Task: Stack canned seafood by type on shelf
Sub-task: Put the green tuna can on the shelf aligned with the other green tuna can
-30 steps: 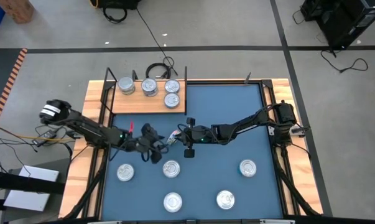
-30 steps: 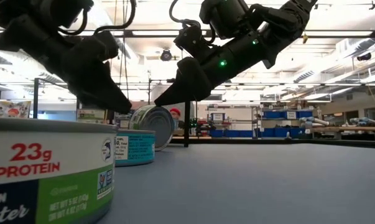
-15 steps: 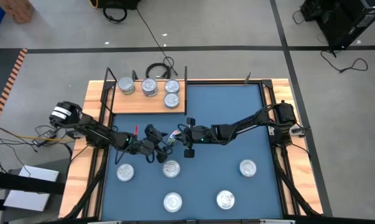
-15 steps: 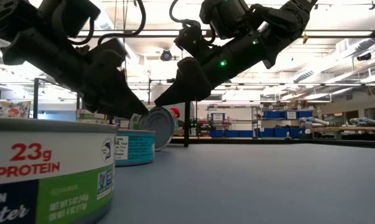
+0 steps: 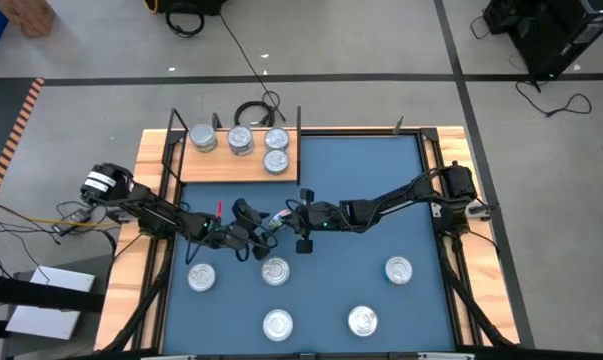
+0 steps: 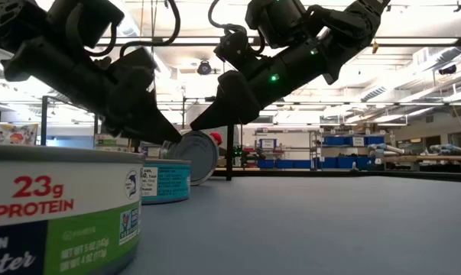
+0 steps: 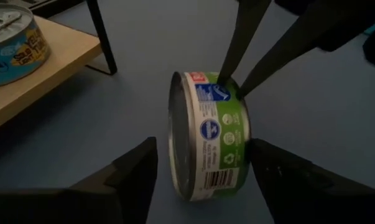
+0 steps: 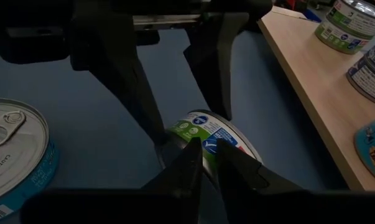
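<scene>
One green-labelled can (image 7: 209,134) of the canned seafood stands on its edge on the blue mat (image 5: 381,180) near the middle. My right gripper (image 8: 207,163) is shut on its top. My left gripper (image 7: 203,171) is open. Its fingers stand on either side of the can's two flat faces, with a narrow gap showing at the lid side. In the low view the can (image 6: 196,156) shows between both grippers. The shelf (image 5: 221,162) at the far left bears several cans standing upright. My right gripper pinches the can at the top of its round wall (image 7: 229,84), close to one rim, between its two fingertips. The fingers come slanting down from the table's right side. The can stands on edge, its lower wall (image 7: 206,186) on the mat.
Several more cans lie flat on the mat toward the near edge, one (image 5: 275,270) just in front of the grippers and one (image 5: 201,277) to its left. A teal-labelled can (image 6: 165,182) stands before the held one in the low view. The shelf's black upright (image 7: 103,37) is close.
My left gripper has come down and toward the table's right, up to the can on edge, and its fingers now stand on either side of it. In the last half second it has kept still. The can has turned a little, but my right gripper has not moved.
</scene>
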Robot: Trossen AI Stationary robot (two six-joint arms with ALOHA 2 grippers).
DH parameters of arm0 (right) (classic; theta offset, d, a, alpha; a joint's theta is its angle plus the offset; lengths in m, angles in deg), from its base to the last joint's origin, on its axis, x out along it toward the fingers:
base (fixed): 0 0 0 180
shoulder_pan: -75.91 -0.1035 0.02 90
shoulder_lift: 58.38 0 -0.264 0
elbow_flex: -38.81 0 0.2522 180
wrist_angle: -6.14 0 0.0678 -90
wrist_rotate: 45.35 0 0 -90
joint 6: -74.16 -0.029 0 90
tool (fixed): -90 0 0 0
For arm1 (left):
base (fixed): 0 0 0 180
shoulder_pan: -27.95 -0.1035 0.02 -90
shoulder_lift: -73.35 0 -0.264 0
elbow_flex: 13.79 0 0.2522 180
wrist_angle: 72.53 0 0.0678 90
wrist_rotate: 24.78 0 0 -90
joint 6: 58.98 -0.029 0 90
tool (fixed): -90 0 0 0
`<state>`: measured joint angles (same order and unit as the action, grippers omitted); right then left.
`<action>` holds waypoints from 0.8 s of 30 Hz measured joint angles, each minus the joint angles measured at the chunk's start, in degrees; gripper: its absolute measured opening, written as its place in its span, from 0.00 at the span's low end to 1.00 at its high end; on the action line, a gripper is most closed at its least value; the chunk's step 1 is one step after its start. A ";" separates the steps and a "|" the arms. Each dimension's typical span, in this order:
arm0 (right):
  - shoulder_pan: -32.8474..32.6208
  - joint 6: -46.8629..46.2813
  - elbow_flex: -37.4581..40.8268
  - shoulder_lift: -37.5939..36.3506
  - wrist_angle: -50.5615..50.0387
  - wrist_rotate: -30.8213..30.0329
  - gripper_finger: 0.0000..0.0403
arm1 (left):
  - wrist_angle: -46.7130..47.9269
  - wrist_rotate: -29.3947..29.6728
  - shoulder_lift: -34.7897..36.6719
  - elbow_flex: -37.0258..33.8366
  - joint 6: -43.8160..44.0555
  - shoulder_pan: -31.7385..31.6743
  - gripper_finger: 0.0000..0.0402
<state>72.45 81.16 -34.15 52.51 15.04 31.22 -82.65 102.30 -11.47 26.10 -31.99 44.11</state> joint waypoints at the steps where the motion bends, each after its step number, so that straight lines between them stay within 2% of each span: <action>1: 0.00 0.00 0.00 0.00 0.00 0.02 0.15 | -0.43 -0.12 0.00 0.00 0.00 0.00 0.64; 14: 0.00 0.00 0.02 0.00 0.00 0.15 0.15 | -1.08 -0.64 0.02 0.00 2.14 -0.02 0.68; 24: 0.17 0.00 0.02 0.00 0.00 0.13 0.15 | -1.01 -2.11 0.02 0.00 0.29 -0.04 0.63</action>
<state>72.62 81.16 -34.13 52.51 15.04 31.35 -83.66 100.19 -11.44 26.10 -31.71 44.07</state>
